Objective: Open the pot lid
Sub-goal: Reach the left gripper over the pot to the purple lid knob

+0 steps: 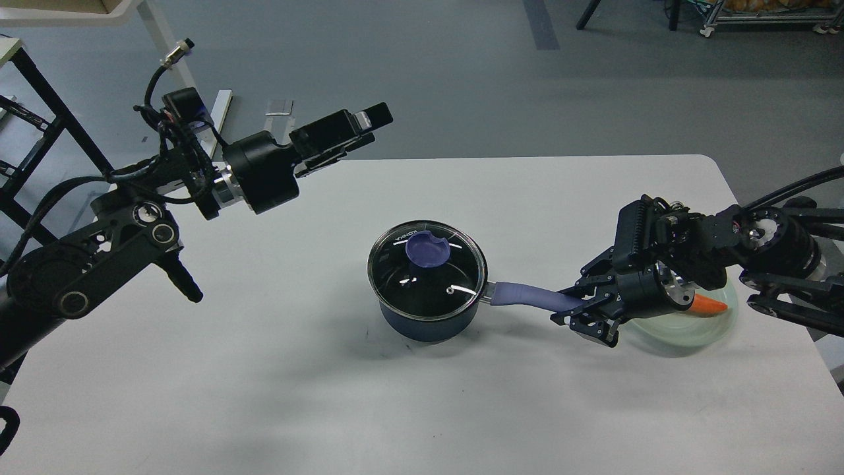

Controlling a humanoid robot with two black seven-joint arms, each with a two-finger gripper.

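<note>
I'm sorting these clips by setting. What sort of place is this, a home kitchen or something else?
Probably a lab or workshop, not a kitchen: the pot sits on a plain white table over a bare grey floor, with a wheeled rack at the back.

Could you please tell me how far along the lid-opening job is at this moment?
Done: the right gripper has its fingers around the pot's handle, steadying the pot. In hand: the left gripper hovers up and left of the pot. Left: the lid is seated; its knob is untouched.
</note>
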